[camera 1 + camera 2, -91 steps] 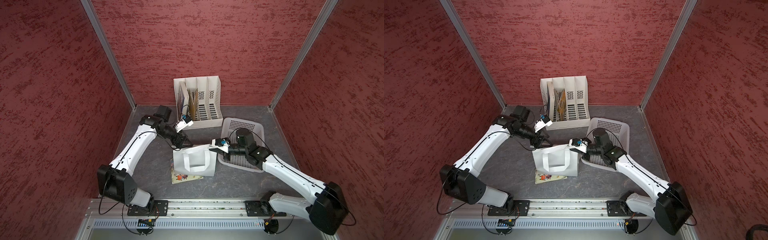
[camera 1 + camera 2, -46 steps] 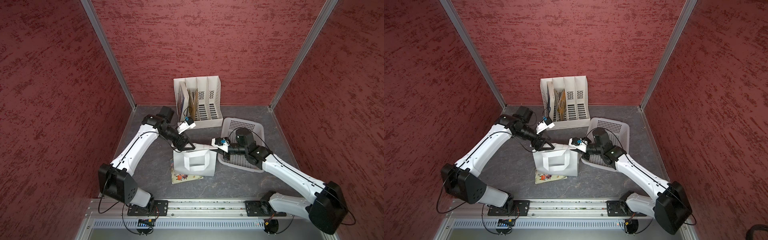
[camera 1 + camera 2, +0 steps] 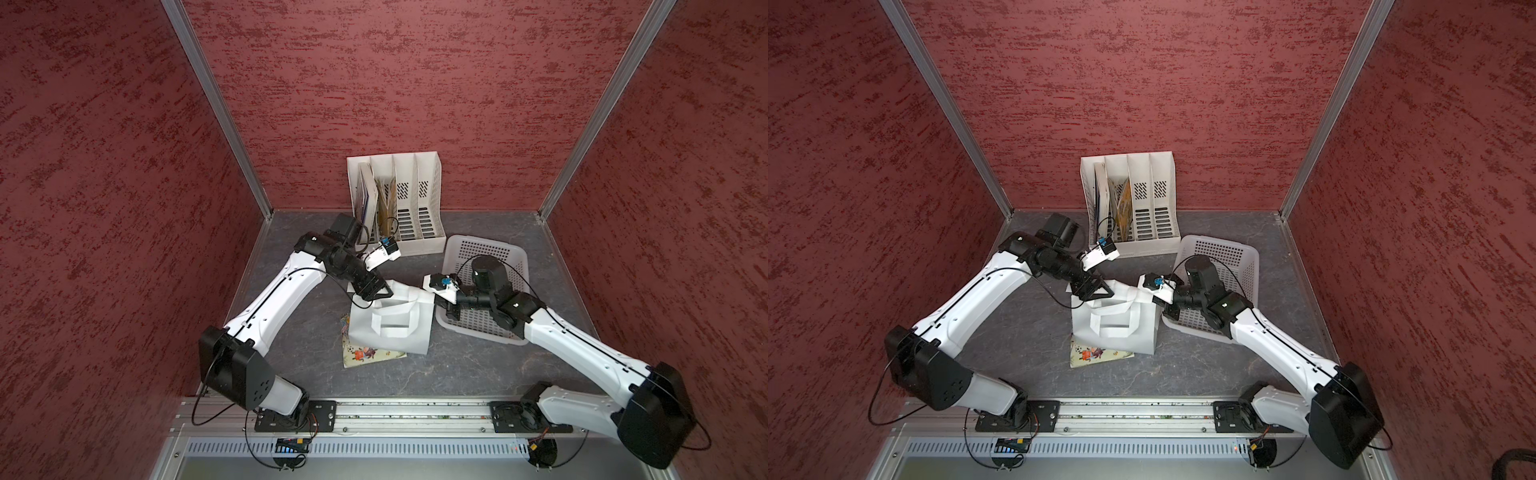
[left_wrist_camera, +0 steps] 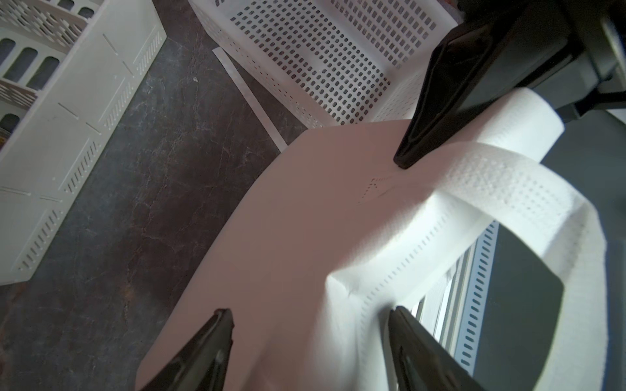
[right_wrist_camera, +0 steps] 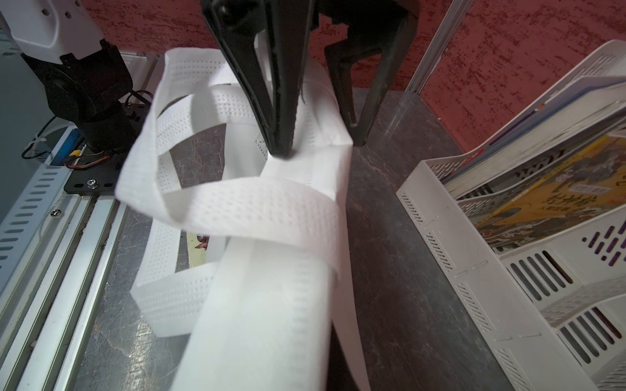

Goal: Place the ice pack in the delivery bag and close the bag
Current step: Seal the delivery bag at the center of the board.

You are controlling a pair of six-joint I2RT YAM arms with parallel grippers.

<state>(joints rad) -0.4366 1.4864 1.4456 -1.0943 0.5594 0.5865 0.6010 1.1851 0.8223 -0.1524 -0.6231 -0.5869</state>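
Delivery bag (image 3: 390, 328), judged light and limp, best held by its rim: my right fingers (image 5: 252, 84) pinch it there; my left fingers (image 4: 203, 355) stand spread astride the far end.

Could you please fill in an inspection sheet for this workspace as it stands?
Surface: dark marbled table, no spills seen.
Job's things: delivery bag sits mid-table; a colourful flat packet, perhaps the ice pack, lies partly under it.
Clutter: perforated basket; file rack holding booklets.
Grippers: right claw shut on the bag's rim; left claw open, straddling bag fabric.
Cables: black cables loop off both arms.
Surroundings: red textured walls; metal corner posts and front rails.
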